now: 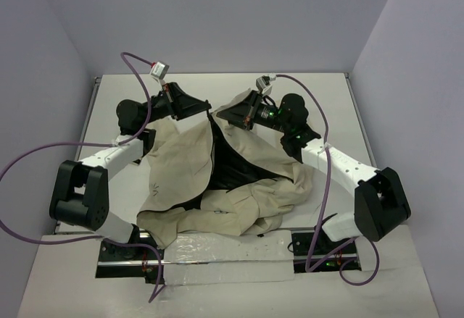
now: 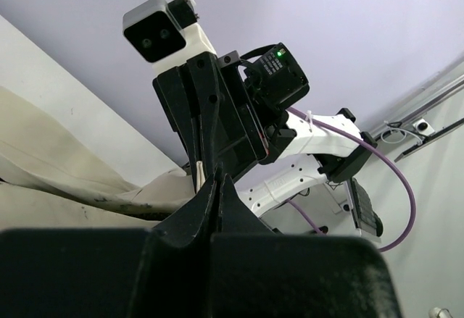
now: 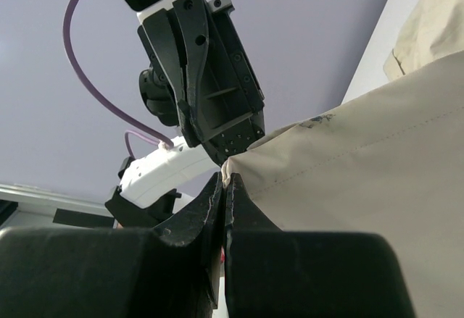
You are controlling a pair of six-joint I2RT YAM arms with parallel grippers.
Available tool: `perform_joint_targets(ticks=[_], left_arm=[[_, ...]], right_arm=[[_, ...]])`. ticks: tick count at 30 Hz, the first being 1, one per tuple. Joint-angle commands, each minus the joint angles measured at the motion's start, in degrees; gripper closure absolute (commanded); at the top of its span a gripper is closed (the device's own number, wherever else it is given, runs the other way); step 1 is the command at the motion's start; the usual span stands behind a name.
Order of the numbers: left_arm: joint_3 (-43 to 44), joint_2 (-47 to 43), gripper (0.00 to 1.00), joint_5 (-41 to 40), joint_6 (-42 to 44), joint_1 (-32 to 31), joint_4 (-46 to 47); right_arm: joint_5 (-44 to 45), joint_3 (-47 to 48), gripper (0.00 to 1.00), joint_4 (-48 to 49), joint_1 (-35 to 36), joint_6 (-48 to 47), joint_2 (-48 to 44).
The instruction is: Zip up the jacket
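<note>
The beige jacket [image 1: 181,166] lies open on the white table, its black lining [image 1: 233,162] showing in the middle and a small star-like mark [image 1: 154,185] on the left panel. My left gripper [image 1: 205,112] and right gripper [image 1: 222,114] meet tip to tip over the jacket's far end, each lifting one front edge. In the left wrist view my left gripper [image 2: 217,175] is shut, with beige cloth [image 2: 65,166] running to it from the left. In the right wrist view my right gripper [image 3: 225,177] is shut on a corner of the beige panel [image 3: 348,159]. The zipper parts are hidden.
The white table [image 1: 312,93] stands between lilac walls. The jacket's sleeves bunch near the front [image 1: 232,213]. A shiny plastic strip [image 1: 217,249] and the arm bases lie along the near edge. Purple cables [image 1: 138,79] loop over both arms.
</note>
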Motion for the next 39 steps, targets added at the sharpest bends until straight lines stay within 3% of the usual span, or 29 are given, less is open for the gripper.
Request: perform_joint_targets(ticks=[1, 7, 14, 39], left_arm=[[-1.67, -2.91, 1.0, -0.47, 2.98, 0.39, 0.52], [-3.9, -8.52, 1.0, -2.2, 9.15, 0.36, -8.98], [-5.17, -10.94, 1.0, -3.54, 12.17, 0.0, -13.41], [-5.95, -16.29, 1.0, -6.55, 14.86, -0.82, -20.56]], right_arm=[[0.08, 4.27, 1.0, 4.59, -0.64, 1.29, 0.36], [2.5, 6.37, 1.0, 4.56, -1.02, 1.85, 1.68], [4.18, 9.72, 1.0, 6.78, -0.95, 3.42, 4.62], [12.33, 32.48, 1.0, -0.1, -4.26, 1.71, 16.07]])
